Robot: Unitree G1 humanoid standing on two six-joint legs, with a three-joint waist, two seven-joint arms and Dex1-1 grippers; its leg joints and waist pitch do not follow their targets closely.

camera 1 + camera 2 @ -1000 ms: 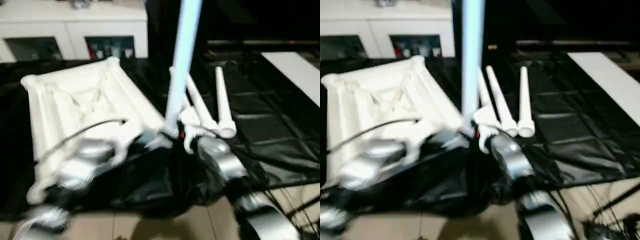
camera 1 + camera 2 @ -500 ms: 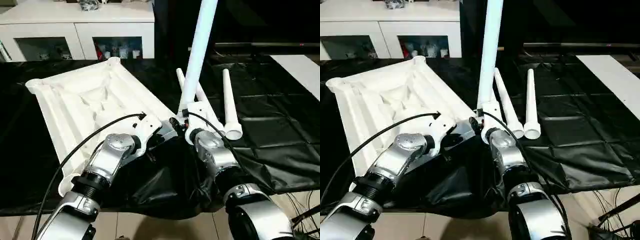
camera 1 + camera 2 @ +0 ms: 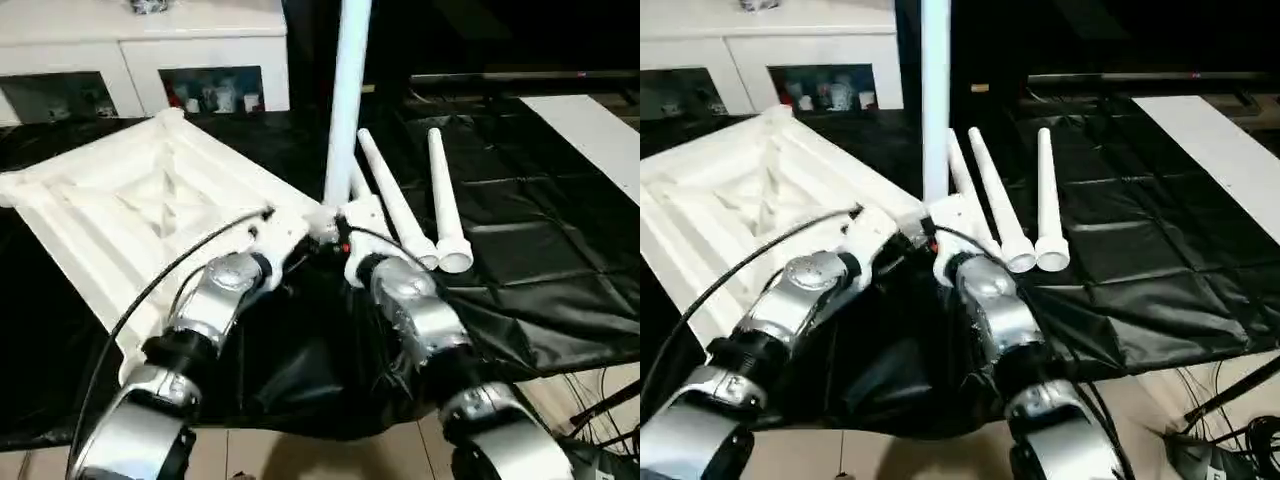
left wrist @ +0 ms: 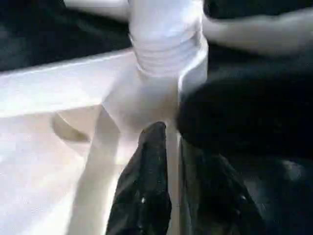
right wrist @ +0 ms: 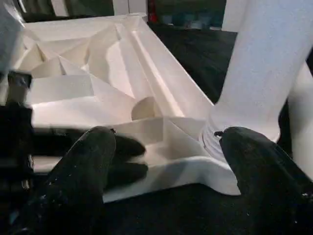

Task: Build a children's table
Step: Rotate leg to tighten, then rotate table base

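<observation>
Black wrinkled sheeting (image 3: 560, 270) covers the big work table, with a white glass-door cabinet (image 3: 150, 60) behind it. On the sheet lies the children's table top (image 3: 110, 215), underside up: smooth, slightly glossy white plastic, rectangular, with a raised rim, moulded diagonal ribs inside and rounded sockets at the corners.

One leg (image 3: 347, 95), a long round white tube, stands upright in the right-hand corner socket (image 5: 215, 134). Its lower end shows fine ribbed rings (image 4: 166, 49) just where it enters the socket. Three more legs (image 3: 420, 205) lie on the sheet beyond the right gripper; two are plain to see, tapered with flared ribbed ends, and the third is mostly hidden behind the upright one.

The left gripper (image 4: 171, 147) has its two black fingers (image 4: 146, 181) close together at the rim wall right below the socket, one on the inner side; they seem to pinch that rim, though the blurred close view leaves the contact uncertain. The right gripper (image 5: 166, 161) has its matte black fingers (image 5: 83, 171) spread wide apart, with the socket corner lying between them and the standing leg just inside the far finger (image 5: 259, 166); neither pad clearly presses the plastic.
</observation>
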